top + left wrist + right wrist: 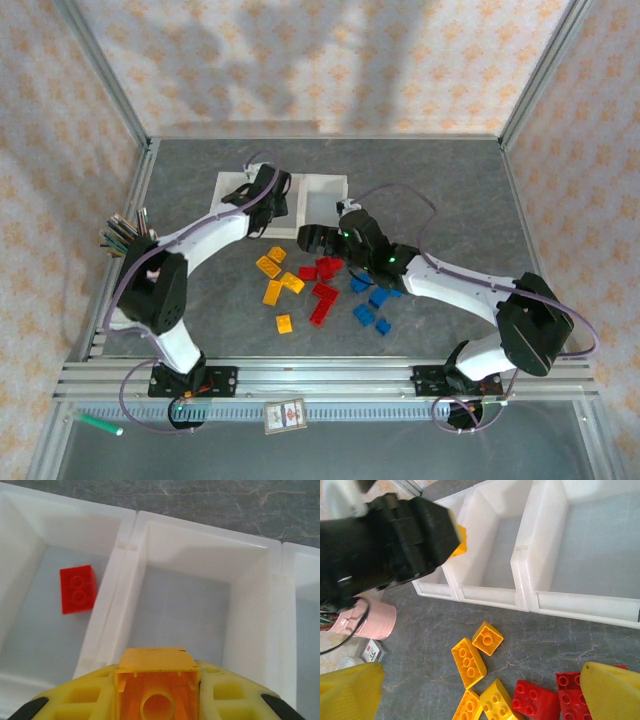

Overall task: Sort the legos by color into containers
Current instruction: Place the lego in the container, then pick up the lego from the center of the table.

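Pinches yellow brick (pixel 157 677) in left gripper (pixel 157 700), hollow underside toward wrist, studs toward middle bin (pixel 200 550), with right gripper (pixel 481 692) spread over loose bricks (pixel 468 662).

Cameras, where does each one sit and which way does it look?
Top: above and behind, looking down on the table; left arm and right arm show.
Left wrist: on the left arm, looking down into the tray; the left fingers pinch a yellow brick.
Right wrist: on the right arm, looking over loose bricks toward the tray; the open right fingers show at the bottom corners.
Shared: both wrist views show the tray and that yellow brick.
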